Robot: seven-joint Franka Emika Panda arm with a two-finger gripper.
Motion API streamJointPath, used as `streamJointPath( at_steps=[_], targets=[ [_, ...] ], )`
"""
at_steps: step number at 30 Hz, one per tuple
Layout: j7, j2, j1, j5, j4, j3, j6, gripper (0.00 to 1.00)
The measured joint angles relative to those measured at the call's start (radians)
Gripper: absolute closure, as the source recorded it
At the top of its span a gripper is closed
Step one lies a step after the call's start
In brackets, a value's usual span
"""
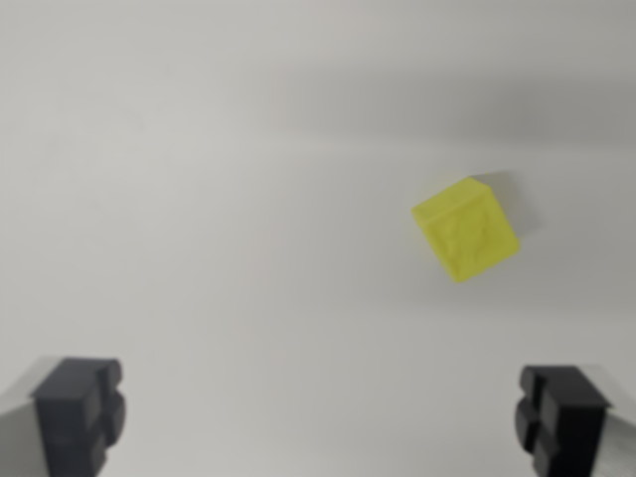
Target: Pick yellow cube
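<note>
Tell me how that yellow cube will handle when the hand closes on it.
The yellow cube looks like rigid plastic, so it probably won't deform. Its flat faces suggest it will slide, not roll. It sits rotated relative to the open hand, so it may twist when squeezed.

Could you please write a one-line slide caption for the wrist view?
Open gripper above a pale surface, the yellow cube lying ahead toward the wrist view's right, not yet grasped.

A plain, matte white surface (199,199) fills the whole wrist view, evenly and softly lit, with a faint greyish band of shadow running across the far part and slightly brighter ground nearer the camera.
</note>
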Motion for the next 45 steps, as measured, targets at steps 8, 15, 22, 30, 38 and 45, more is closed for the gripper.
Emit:
streamJointPath(
  at_steps=[8, 15, 22, 30, 38, 45],
  targets=[
    [-0.024, 0.000, -0.005, 0.000, -0.010, 0.000, 0.009, 0.00],
    [-0.077, 0.009, -0.018, 0.000, -0.042, 0.000, 0.051, 0.00],
    [-0.130, 0.022, -0.032, 0.002, -0.073, 0.000, 0.094, 0.00],
    [-0.191, 0.041, -0.048, 0.003, -0.103, 0.000, 0.142, 0.00],
    [-0.253, 0.062, -0.063, 0.004, -0.130, 0.000, 0.190, 0.00],
    [-0.307, 0.084, -0.077, 0.005, -0.151, 0.000, 0.231, 0.00]
  ],
)
